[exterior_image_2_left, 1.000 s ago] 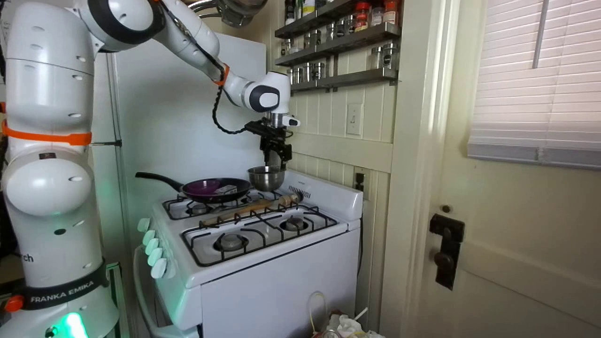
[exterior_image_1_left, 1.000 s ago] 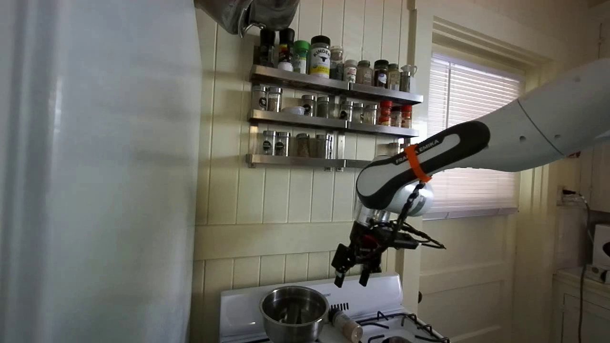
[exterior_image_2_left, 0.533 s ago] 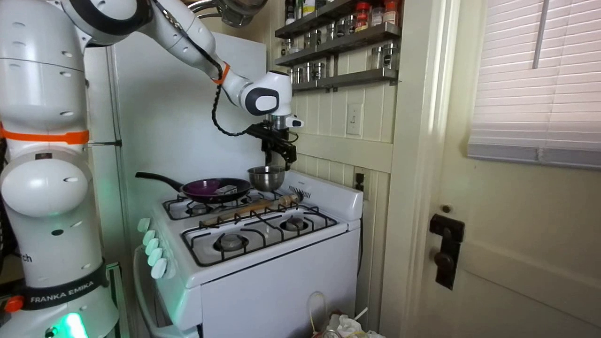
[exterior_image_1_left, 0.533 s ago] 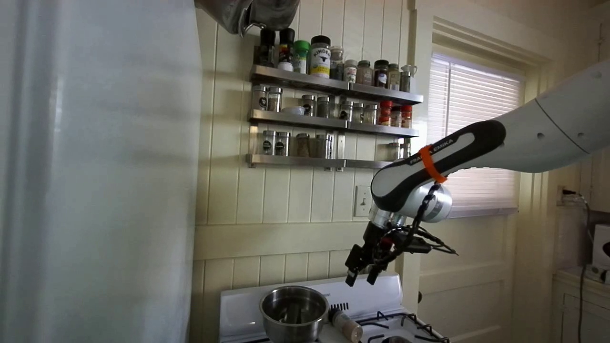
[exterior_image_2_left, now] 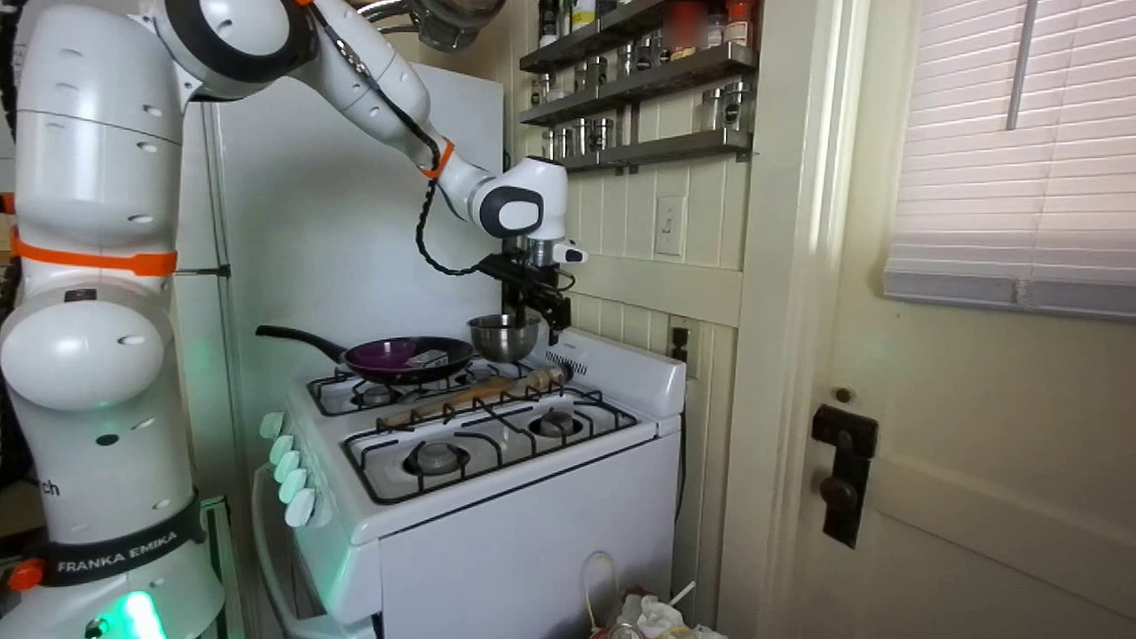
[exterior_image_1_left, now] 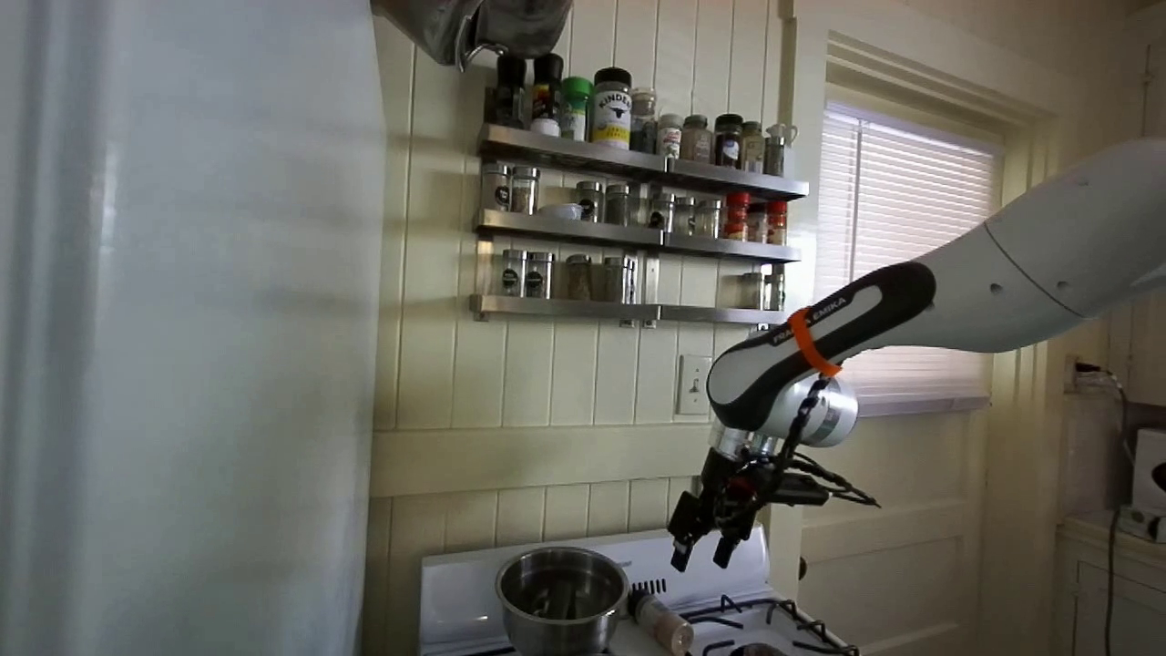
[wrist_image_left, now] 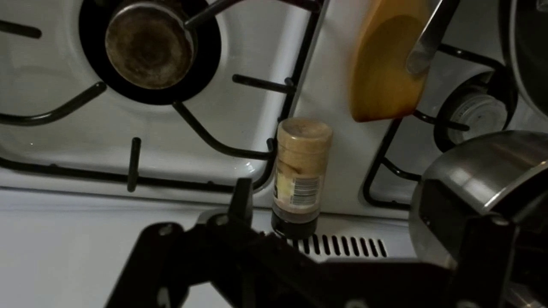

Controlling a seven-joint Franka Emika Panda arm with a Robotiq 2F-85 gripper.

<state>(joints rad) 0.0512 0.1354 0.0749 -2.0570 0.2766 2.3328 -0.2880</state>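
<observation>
My gripper (exterior_image_1_left: pixel 702 556) is open and empty above the back of the white stove; it also shows in an exterior view (exterior_image_2_left: pixel 538 328) and the wrist view (wrist_image_left: pixel 340 194). A seasoning bottle (wrist_image_left: pixel 302 167) with tan contents, a barcode label and a black cap lies on the strip between the burners. It appears between the fingers in the wrist view, below and apart from them. It also shows in both exterior views (exterior_image_1_left: pixel 665 627) (exterior_image_2_left: pixel 541 380). A steel bowl (wrist_image_left: pixel 462 171) stands beside it, partly behind one finger in the wrist view; it shows in both exterior views (exterior_image_1_left: pixel 560 630) (exterior_image_2_left: pixel 503 340).
A wooden utensil (wrist_image_left: pixel 385 77) lies on the middle strip with a metal-ended tool over it. A black pan (exterior_image_2_left: pixel 457 359) holding a purple dish (exterior_image_2_left: pixel 384 353) sits on a burner. Black grates (exterior_image_2_left: pixel 497 448) cover the burners. Spice shelves (exterior_image_1_left: pixel 574 305) hang on the wall above.
The gripper has moved rightward in both exterior views, then lower toward the stove, staying open. The bottle, bowl and pan have not moved.
</observation>
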